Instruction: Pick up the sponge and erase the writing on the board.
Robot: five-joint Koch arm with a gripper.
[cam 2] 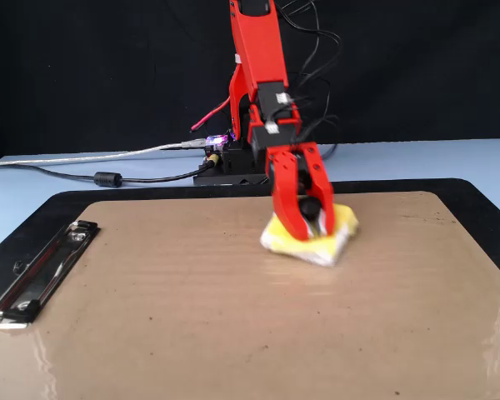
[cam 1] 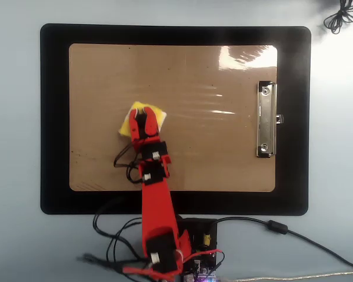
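Your gripper (cam 2: 307, 218) is pinching the sponge (cam 2: 343, 223) at frame centre; it's looking soft, light, compressing easily.

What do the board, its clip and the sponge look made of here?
Board: likely hardboard or plastic with a glossy finish; ceiling light glares off it. Clip: bright silver metal. Sponge: soft yellow foam over a white layer, apparently squashed under the claw.
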